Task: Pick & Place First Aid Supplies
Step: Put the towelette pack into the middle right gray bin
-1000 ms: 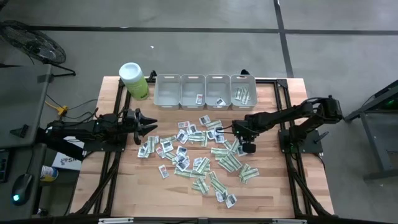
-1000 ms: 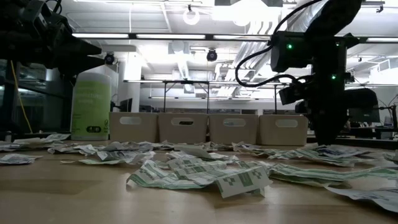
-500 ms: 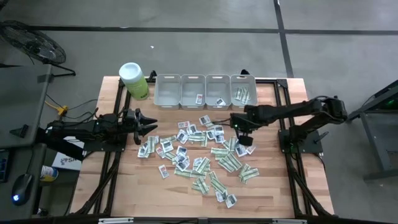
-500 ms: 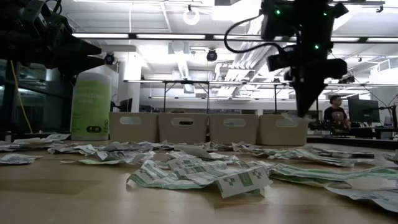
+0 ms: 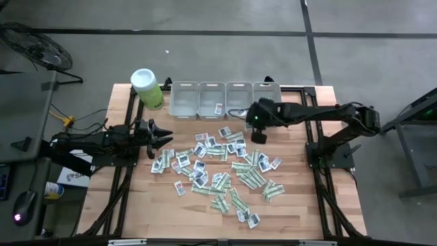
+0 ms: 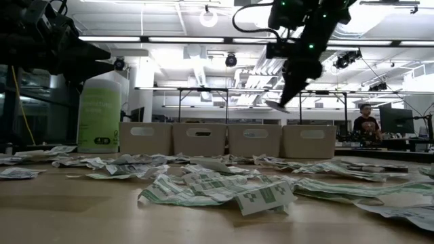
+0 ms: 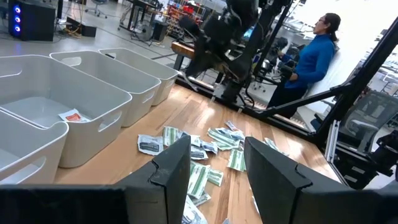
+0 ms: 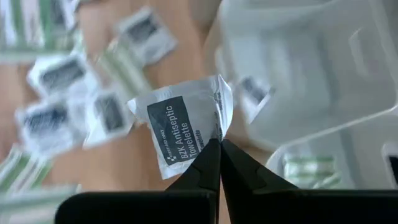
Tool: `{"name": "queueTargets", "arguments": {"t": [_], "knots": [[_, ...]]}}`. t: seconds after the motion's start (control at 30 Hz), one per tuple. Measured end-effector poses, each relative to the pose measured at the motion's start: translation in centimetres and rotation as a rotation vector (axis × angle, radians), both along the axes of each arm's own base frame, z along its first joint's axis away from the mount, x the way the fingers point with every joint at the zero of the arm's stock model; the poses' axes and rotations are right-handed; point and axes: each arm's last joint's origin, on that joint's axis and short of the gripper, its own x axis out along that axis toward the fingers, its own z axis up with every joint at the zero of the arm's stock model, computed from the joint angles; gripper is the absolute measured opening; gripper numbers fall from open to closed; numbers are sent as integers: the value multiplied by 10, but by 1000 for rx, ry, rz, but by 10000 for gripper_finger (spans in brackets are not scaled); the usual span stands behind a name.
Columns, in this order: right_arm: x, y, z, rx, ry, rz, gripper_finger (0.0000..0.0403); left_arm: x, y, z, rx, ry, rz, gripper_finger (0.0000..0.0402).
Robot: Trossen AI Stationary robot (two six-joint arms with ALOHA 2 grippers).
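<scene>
Packet [image 8: 186, 127] is pinched by a corner in your right gripper [image 8: 217, 146], near the bins [image 5: 225, 100] at the table's far edge, hanging clear for dropping. Left gripper [image 5: 162, 135] waits near the left edge, fingers spread.

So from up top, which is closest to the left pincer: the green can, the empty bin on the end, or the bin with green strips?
From the left pincer:
1. Green can, at the table's back left corner.
2. Empty end bin, just beside the can.
3. Bin with green strips, far end of the row.

Held packet [image 8: 186, 127]: we are seeing white, dark-labelled, crumpled, hanging pinched just in front of the table's far-edge bins.
Loose packets [image 5: 218, 164]: we are seeing them lying scattered mid-table.
</scene>
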Motion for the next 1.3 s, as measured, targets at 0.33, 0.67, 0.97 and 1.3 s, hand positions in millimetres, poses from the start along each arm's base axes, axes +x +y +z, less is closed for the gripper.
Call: {"name": "queueTargets", "arguments": {"t": [0.33, 0.67, 0.97, 1.3], "knots": [[15, -40, 4, -92, -204, -75, 0, 0, 0, 0, 0, 0, 0, 150], [17, -82, -28, -105, -123, -90, 0, 0, 0, 0, 0, 0, 0, 150], [8, -103, -38, -8, -128, -99, 1, 0, 0, 0, 0, 0, 0, 150], [8, -102, -39, 3, -134, -111, 57, 0, 0, 0, 0, 0, 0, 150]]}}
